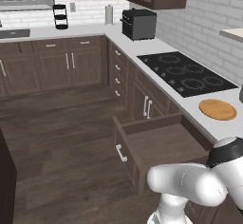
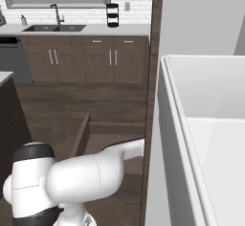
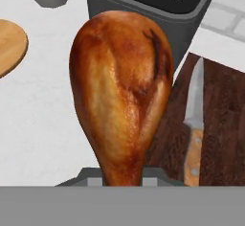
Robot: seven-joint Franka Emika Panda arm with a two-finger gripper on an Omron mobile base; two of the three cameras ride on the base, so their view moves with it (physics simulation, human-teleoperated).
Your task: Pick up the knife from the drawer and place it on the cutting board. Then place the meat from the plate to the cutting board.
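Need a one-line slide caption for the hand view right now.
Claw shut on the meat, carried above the counter beside the cutting board where the knife already lies.

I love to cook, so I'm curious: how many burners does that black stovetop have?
5, as far as shows: rings on the black cooktop set into the counter. The tan plate lies beside it.
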